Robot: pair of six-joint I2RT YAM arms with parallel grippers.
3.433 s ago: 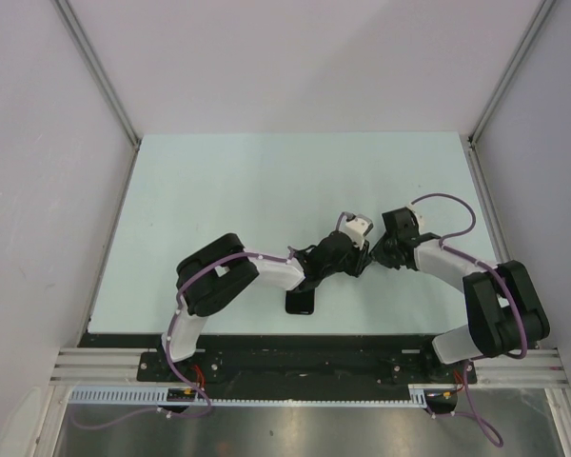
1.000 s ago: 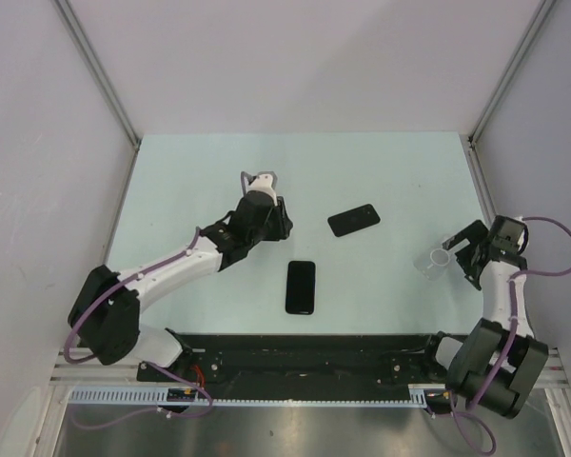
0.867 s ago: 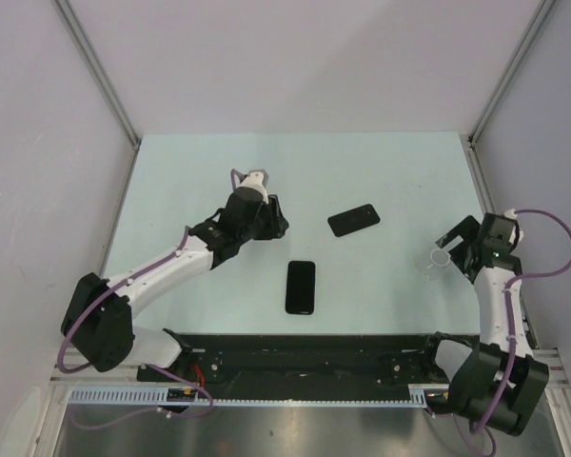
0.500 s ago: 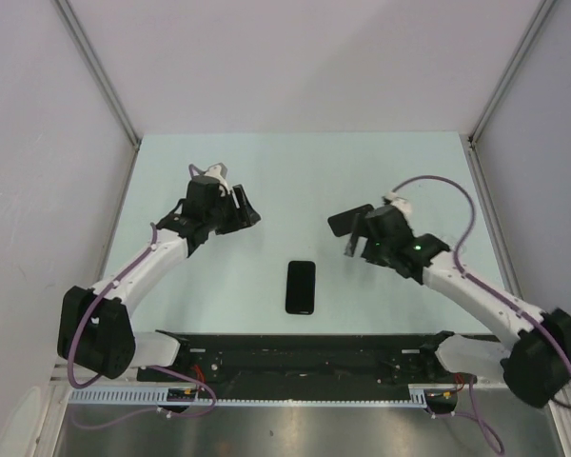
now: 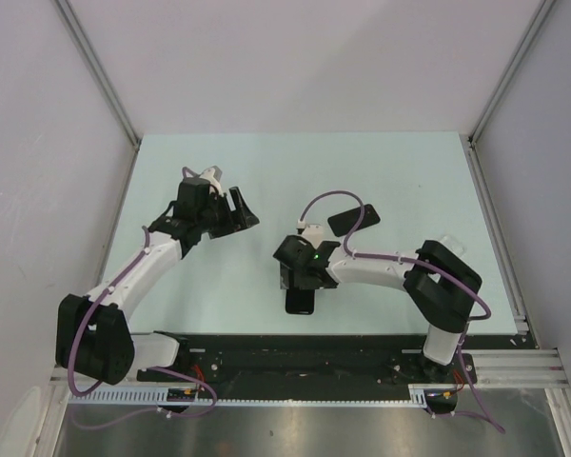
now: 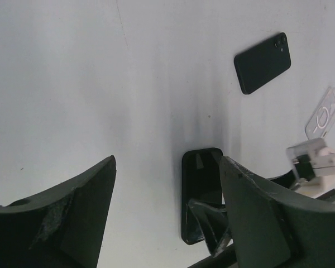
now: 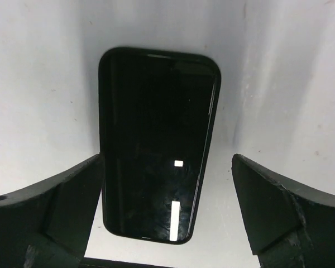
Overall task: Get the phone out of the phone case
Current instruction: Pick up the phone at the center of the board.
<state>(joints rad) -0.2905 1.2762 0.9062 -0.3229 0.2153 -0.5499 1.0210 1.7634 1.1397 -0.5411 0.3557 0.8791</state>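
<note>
While the left arm rises from its base at the near-left corner and slants across the table (image 5: 171, 162) toward the middle, its left gripper (image 5: 240, 214) hangs in the air with the fingers (image 6: 72, 212) spread wide and nothing between them. Its wrist camera looks down past them at the tabletop. Just to the right, near the front edge, lies the face-up phone (image 7: 156, 145), screen dark. A dark rim runs round it, though whether that is a case cannot be told. The right gripper (image 5: 300, 274) sits directly over its far end, hiding that part from above. Its own camera shows both fingers (image 7: 279, 218) parted to either side of the phone, wider than the phone and not touching it. Farther back and to the right, a face-down phone (image 5: 354, 219) rests at a slant, lens showing, well apart from both grippers. A clear case (image 6: 322, 113) lies empty near the right side, faint but wholly in view. The right arm folds sharply at the elbow, reaching leftward from its base.
</note>
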